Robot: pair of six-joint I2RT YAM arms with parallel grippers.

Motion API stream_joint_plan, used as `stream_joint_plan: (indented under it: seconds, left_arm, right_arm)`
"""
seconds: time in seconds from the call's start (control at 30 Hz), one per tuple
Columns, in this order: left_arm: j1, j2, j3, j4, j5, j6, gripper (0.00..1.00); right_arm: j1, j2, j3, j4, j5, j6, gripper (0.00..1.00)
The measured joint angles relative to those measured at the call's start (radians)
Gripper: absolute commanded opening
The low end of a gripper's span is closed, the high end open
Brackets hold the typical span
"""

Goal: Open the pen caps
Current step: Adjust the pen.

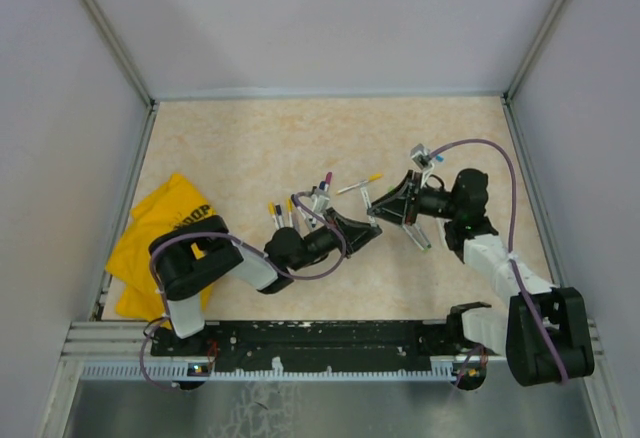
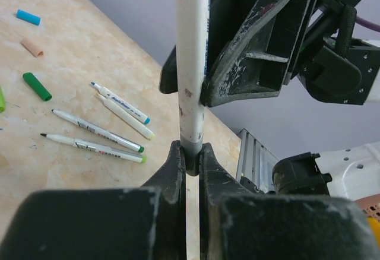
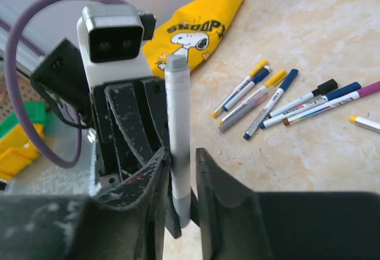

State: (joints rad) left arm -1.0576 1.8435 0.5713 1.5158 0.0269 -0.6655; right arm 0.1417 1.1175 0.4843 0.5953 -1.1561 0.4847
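**Setting.** Beige speckled tabletop inside grey walls, with a yellow cloth at its left edge.

**Item.** Held pen: slim white barrel with a grey end, lifted off the surface mid-table and spanning the two grippers.

**Left gripper**: fingers together, clamped on the grey end, which is judged to be the cap.

**Right gripper**: jaws flank the barrel closely. Whether they press it or stand just off it cannot be told.

**Other stock.** Capped pens lie in a loose fan on the table. Uncapped pens lie near a green cap and a blue cap.

**Handling (judged).**
- The pen looks light and stiff, and its smooth plastic could slip under the pads.
- The cap is probably a friction fit.
- Best hold is the barrel near its middle and the cap squarely across its sides.
- The pull should run straight along the pen's axis, since a sideways load could twist it out of the grip.
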Motion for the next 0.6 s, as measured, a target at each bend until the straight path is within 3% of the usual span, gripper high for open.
stream_joint_plan:
  seconds: [0.1,0.17,0.33,0.6]
  left_arm:
    - [0.008,-0.022,-0.022,-0.01,0.02,0.007,0.0]
    - [0.018,-0.058,-0.045,-0.027,0.043,0.008,0.0]
    - [0.049,-0.228,-0.113,-0.158,0.136,0.012,0.0]
    - [0.089,-0.622,-0.151,-0.723,0.243,0.117,0.0]
  right_arm:
    - [0.0,-0.001,0.003,-0.046,-0.015,-0.035,0.61]
    - [0.0,-0.005,0.015,-0.116,-0.019,-0.09,0.66]
    - [0.0,-0.069,0.091,-0.349,-0.018,-0.304,0.67]
    - [0.0,-0.21,0.181,-0.736,-0.026,-0.834,0.58]
